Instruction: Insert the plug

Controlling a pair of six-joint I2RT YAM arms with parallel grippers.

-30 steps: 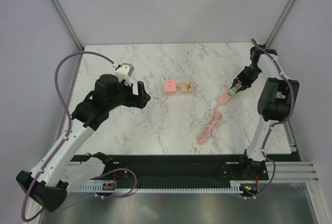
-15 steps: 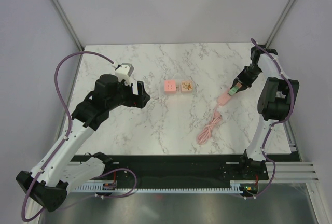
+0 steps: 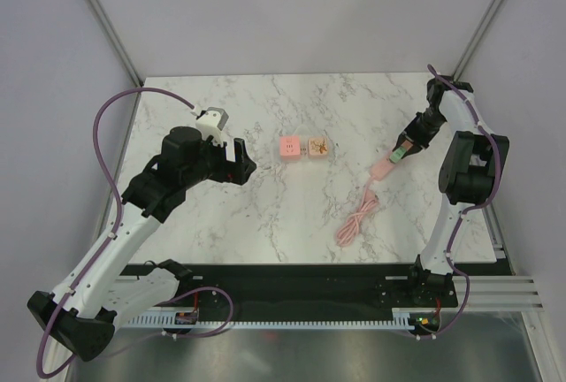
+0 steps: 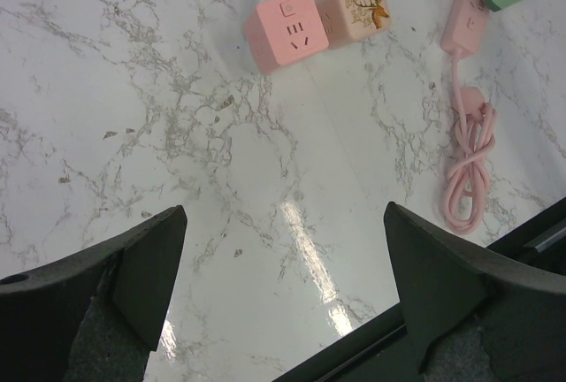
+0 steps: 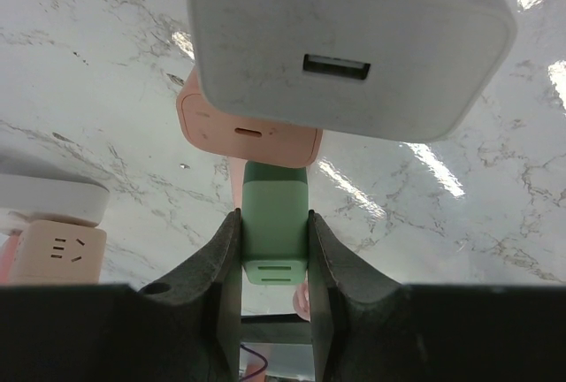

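One green plug [image 5: 275, 232] is clamped between the jaws of the right claw [image 3: 402, 152] and held just over the end of the pink power strip [image 3: 381, 168] — presumably so that it can be lowered straight into a socket. A white block [image 5: 349, 42] with a USB port is seen just beyond the fingertips. The left claw [image 4: 283, 214] is spread wide with nothing held, the pink cube socket [image 4: 289, 30] and a beige cube [image 4: 358, 11] lying ahead of it — kept clear, it seems. No brand can be read; only a deer figure is printed on the beige cube.
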